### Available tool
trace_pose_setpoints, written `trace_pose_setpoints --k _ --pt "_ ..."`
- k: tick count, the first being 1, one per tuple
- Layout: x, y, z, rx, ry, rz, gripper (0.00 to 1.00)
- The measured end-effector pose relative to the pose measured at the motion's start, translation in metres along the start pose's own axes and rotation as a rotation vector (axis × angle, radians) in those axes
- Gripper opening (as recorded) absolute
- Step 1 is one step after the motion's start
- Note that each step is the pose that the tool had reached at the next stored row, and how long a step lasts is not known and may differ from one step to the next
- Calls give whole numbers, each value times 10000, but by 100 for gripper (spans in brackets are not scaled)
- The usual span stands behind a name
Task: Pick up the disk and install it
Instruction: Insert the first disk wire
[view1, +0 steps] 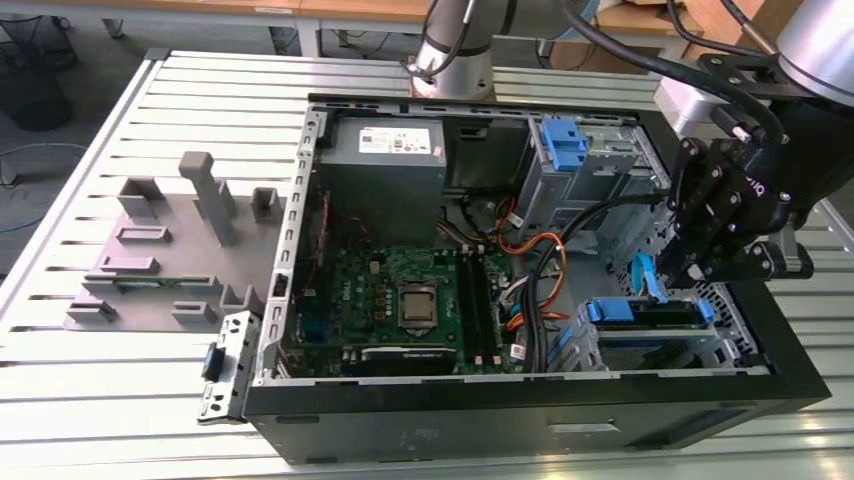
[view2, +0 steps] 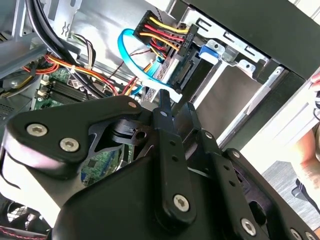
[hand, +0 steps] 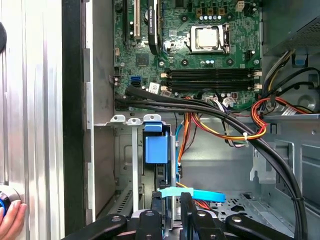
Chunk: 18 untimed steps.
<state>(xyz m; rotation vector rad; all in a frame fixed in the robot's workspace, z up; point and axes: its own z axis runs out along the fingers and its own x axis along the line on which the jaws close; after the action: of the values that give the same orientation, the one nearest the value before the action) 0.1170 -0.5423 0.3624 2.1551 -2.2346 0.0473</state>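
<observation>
Blue-framed, the disk (view1: 646, 312) sits in the case's bay, long axis level, directly under the end effector (view1: 697, 268), which is partly open.

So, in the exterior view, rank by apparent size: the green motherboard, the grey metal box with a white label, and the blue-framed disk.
Largest: green motherboard.
Then: grey metal box with white label.
Smallest: blue-framed disk, though only partly visible.

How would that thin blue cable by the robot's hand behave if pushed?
Probably floppy: the blue cable is a thin flat strip that curves loosely, so it should bend aside rather than resist. It is likely light too, being so slim.
</observation>
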Motion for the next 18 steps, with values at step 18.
trace_pose_setpoints --k 18 --pt "-15 -209 13 0 -4 -1 29"
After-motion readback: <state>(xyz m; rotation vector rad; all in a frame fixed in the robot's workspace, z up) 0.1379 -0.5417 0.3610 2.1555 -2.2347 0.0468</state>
